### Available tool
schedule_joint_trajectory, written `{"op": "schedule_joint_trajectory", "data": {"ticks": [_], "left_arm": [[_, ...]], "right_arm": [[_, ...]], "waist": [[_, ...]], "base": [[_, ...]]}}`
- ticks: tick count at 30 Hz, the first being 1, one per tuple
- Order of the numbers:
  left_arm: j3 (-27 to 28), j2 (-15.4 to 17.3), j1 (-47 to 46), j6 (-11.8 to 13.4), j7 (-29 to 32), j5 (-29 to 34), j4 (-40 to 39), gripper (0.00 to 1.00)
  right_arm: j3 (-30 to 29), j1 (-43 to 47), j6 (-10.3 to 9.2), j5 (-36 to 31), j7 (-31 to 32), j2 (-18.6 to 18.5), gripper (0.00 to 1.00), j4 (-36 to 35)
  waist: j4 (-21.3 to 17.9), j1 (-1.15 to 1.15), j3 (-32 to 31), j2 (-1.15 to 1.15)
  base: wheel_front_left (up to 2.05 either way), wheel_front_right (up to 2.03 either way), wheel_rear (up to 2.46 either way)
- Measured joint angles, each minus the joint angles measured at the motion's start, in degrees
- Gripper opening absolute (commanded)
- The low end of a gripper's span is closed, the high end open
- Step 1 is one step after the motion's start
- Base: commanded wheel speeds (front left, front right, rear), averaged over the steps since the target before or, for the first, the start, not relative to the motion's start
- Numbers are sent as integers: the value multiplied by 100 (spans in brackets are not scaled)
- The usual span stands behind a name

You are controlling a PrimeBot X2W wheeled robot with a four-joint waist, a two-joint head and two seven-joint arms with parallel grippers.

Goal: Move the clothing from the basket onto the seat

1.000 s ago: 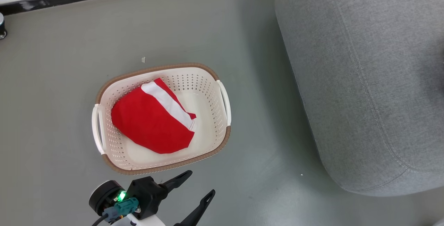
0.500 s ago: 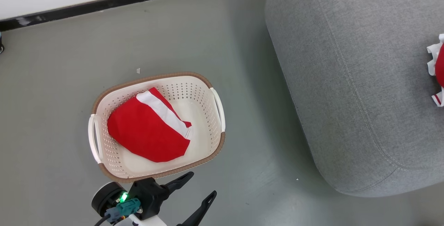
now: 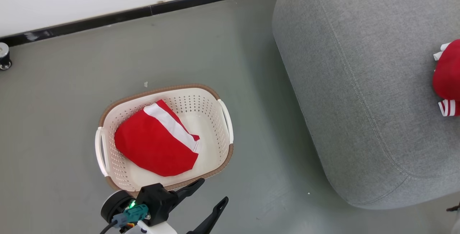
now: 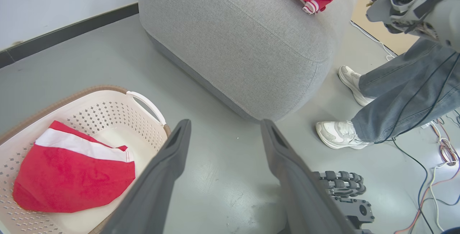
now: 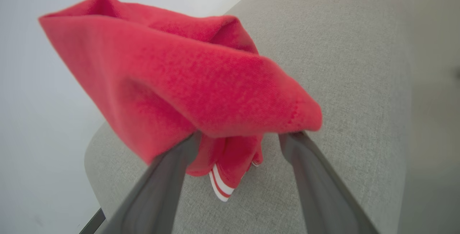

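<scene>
The cream basket (image 3: 226, 119) with a brown rim stands on the floor. In it lies a red garment with a broad white band (image 3: 154, 147), also seen in the left wrist view (image 4: 72, 180). My left gripper (image 3: 213, 189) hovers open and empty just in front of the basket's near rim. A second red garment with thin white stripes (image 3: 447, 76) rests on the grey seat (image 3: 359, 83). In the right wrist view this garment (image 5: 187, 72) drapes over the tips of my right gripper (image 5: 240, 137), whose fingers (image 5: 316, 183) stand wide apart above the seat (image 5: 359, 65).
A white wall with a black baseboard (image 3: 143, 9) runs behind the basket. A person's legs in jeans (image 4: 402, 93) and white shoes (image 4: 337, 135) stand beside the seat's end. Cables (image 4: 442, 155) lie on the floor there. A caster (image 3: 4, 56) sits at far left.
The head camera has shifted, and the striped garment has come into view on the seat at the right edge. The basket, its garment and my left gripper keep their places.
</scene>
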Motion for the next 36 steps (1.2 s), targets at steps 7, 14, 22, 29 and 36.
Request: {"op": "schedule_joint_trajectory", "data": {"ticks": [7,14,22,29,36], "left_arm": [[-32,-130,0,0,-100,-41,162,100],[-58,-300,1,0,-204,-90,324,100],[-62,-397,12,2,-371,-124,523,100],[-22,-502,152,42,-527,-141,722,100],[79,-672,216,121,-698,-202,907,100]], "right_arm": [[311,294,0,127,0,-3,100,47],[550,575,0,238,0,-3,100,44],[866,848,-1,394,0,-4,100,60],[1174,1112,0,433,0,-13,100,52],[1646,1309,-1,549,0,-21,100,115]], "waist": [[16,0,-175,0],[42,0,-368,0],[95,0,-580,0],[183,0,-812,0],[327,0,-1020,0]], "base": [[0,0,0],[0,0,0],[0,0,0],[0,0,0],[0,0,0]]}}
